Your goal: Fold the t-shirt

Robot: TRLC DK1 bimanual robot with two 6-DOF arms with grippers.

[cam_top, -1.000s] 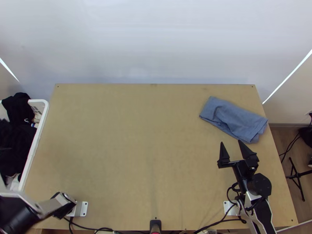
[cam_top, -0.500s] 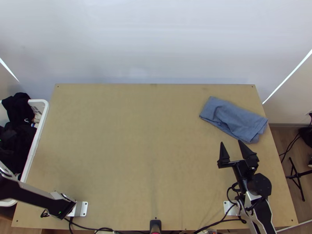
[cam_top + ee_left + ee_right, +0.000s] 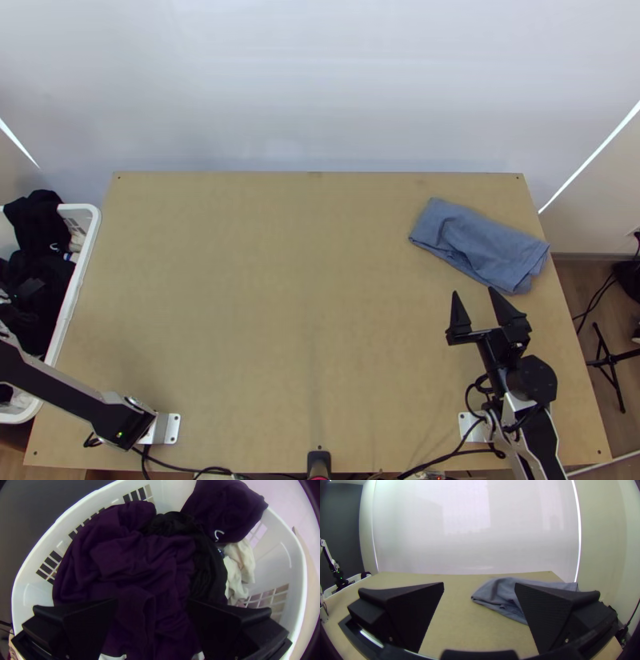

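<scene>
At the left edge of the top view, part of my left gripper shows over dark clothes in the basket. In the left wrist view the left gripper is open above a bunched dark purple garment; I cannot tell whether it touches the cloth. A blue-grey cloth lies in a folded, slightly rumpled bundle at the table's far right. My right gripper stands open just nearer than that cloth. From the right wrist, the open gripper has the blue-grey cloth beyond it.
A white basket stands against the table's left side, a dark garment hanging over its rim and pale cloth inside. Bare wood spans the table's middle. Cables run along the near edge.
The left arm has come down toward the clothes in the basket. The right arm and the blue-grey cloth have kept still.
</scene>
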